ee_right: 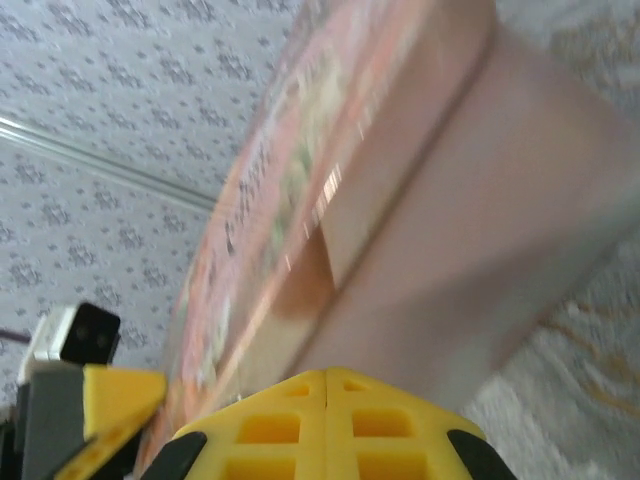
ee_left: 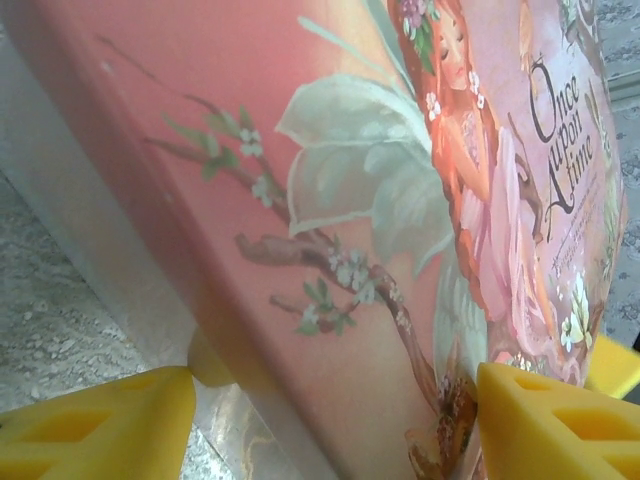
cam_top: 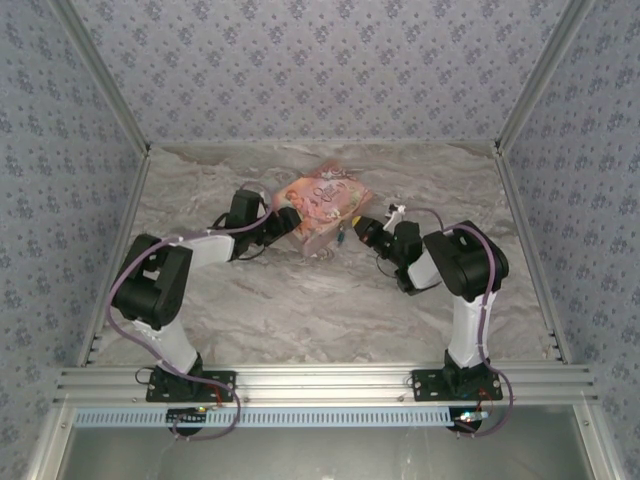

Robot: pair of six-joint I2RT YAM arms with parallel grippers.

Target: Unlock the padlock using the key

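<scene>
- pink tin: flat rectangular box, glossy printed lid with a fairy and "Once upon a time" lettering, sitting tilted on the marble-pattern table.
- left gripper: ribbed yellow plastic fingers part open at the tin's edge, not clamped on it.
- right gripper: yellow fingers pressed flat together, seam closed; can't tell if anything is pinched between them.
- padlock: tiny dark bluish speck at the tin's near right edge, just off the right gripper's tips. Too small for detail.

Pink tin; marbled table; patterned walls
</scene>
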